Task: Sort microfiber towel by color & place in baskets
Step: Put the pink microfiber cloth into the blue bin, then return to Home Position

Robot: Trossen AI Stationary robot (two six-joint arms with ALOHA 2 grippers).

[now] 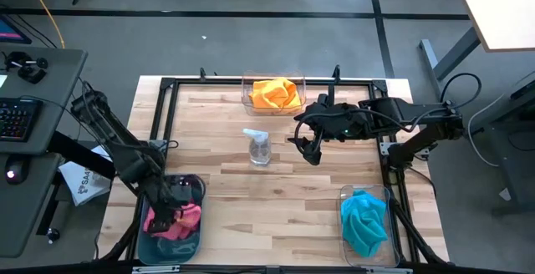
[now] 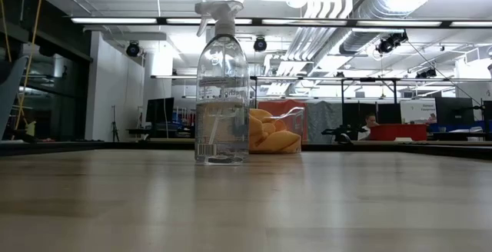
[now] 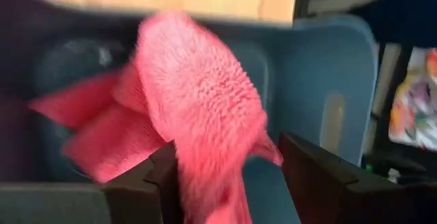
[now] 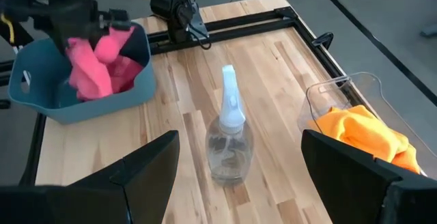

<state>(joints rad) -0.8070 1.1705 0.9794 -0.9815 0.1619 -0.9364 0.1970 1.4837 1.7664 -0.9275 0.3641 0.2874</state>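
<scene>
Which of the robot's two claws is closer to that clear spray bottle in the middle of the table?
The right. The right gripper hangs just beside the spray bottle, fingers open. The left gripper is farther off, over the teal basket at the table's corner, with a pink towel between its fingers.

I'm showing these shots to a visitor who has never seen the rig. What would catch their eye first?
Probably the three bright towels: the pink towel at the left end effector over the teal basket in the near-left corner, the orange towel in its clear basket at the far edge, and the teal towel near-right. A clear spray bottle stands mid-table, beside the hovering right end effector.
</scene>
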